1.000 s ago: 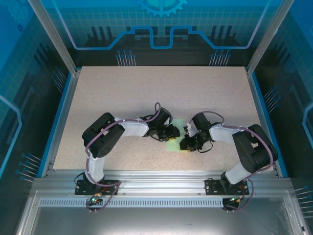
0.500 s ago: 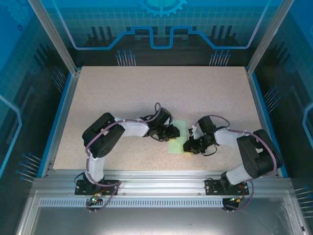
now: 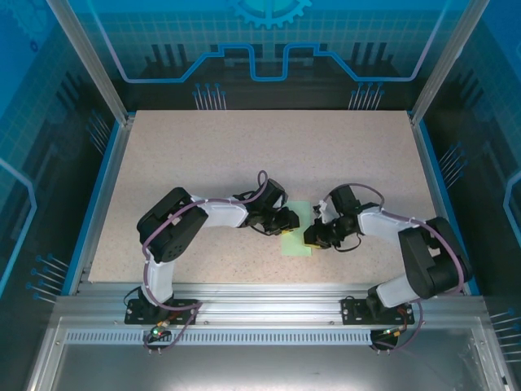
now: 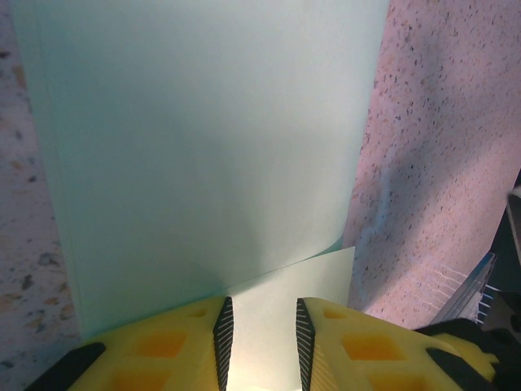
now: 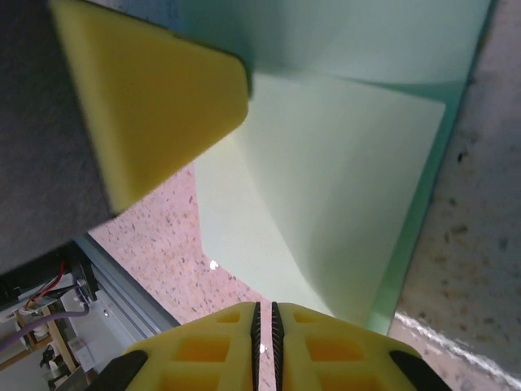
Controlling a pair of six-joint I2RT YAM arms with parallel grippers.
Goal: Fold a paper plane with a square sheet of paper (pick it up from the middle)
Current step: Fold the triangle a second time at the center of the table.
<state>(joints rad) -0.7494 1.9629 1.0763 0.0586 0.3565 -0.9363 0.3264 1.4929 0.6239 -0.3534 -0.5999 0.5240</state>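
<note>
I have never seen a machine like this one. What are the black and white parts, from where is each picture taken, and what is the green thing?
These are two robot arms, bolted at the near edge of a speckled table. The wide picture is taken by a fixed camera above and behind them. The two close pictures come from small cameras on the wrists, so each one looks past its own yellow fingers. On the table lies one pale green sheet of paper, already partly folded. The left hand is over the paper's edge, its fingers a little apart, with a lighter flap showing between them. The right hand is almost shut. A raised flap runs up to its fingers, so it seems to pinch the paper there.
</note>
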